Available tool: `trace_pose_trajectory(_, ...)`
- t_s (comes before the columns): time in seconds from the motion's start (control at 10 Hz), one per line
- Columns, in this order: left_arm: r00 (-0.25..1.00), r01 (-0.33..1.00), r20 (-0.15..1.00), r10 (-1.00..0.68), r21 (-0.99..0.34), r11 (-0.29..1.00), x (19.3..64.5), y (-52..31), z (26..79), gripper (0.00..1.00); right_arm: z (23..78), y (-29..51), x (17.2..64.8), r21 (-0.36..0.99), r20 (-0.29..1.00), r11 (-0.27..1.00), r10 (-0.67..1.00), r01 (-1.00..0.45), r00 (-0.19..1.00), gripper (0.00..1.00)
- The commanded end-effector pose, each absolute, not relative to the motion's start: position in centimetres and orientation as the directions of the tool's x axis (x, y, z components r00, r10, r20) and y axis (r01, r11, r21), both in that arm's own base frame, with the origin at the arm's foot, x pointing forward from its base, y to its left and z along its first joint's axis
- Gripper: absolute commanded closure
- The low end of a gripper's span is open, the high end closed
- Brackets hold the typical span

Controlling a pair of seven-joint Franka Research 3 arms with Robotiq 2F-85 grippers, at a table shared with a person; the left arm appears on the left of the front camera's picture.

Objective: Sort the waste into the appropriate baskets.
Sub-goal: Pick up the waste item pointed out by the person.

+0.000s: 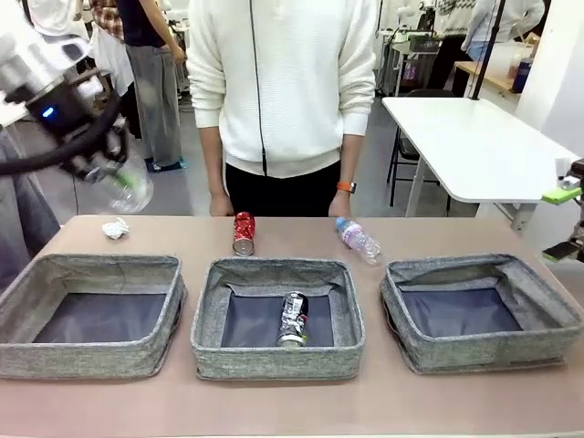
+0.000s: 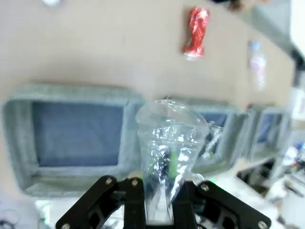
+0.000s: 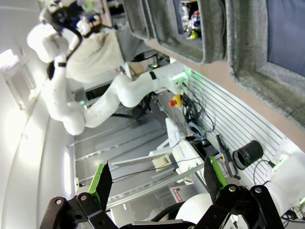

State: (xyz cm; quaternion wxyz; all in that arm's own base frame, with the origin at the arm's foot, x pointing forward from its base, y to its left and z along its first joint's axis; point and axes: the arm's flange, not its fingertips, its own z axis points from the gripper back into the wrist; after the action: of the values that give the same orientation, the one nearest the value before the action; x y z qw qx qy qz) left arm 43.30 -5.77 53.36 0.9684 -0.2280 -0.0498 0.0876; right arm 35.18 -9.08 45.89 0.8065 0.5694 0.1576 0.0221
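Note:
My left gripper (image 1: 109, 173) is raised at the far left, shut on a crumpled clear plastic container (image 1: 130, 189); in the left wrist view the container (image 2: 167, 138) sticks out between the fingers of my left gripper (image 2: 159, 202), high over the baskets. On the table behind the baskets lie a white paper ball (image 1: 115, 228), a red can (image 1: 244, 233) and a clear bottle (image 1: 358, 239). A black-and-silver can (image 1: 293, 319) lies in the middle basket (image 1: 274, 360). The left basket (image 1: 82, 358) and right basket (image 1: 493, 351) hold nothing. My right gripper (image 1: 561, 224) hangs open at the right edge; in its own view my right gripper (image 3: 158, 176) is empty.
A person in a white sweater stands at the far side, hands (image 1: 342, 203) resting at the table edge behind the red can and bottle. A white table (image 1: 465, 137) stands behind on the right. Bare tabletop runs along the front of the baskets.

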Motion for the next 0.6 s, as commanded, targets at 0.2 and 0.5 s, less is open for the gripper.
trace_pose_trajectory(0.2,0.961,-0.228,0.038,0.275,-0.457,0.86,48.1,-6.3,55.1,1.0,46.3,-9.0,35.3,0.925,-0.238,0.347,0.211,0.155,0.948,0.0)
trace_pose_trajectory(0.5,0.987,-0.131,0.033,0.158,-0.411,0.902,43.4,-14.3,58.8,0.95,46.3,-9.0,35.3,0.925,-0.238,0.347,0.211,0.155,0.948,0.0)
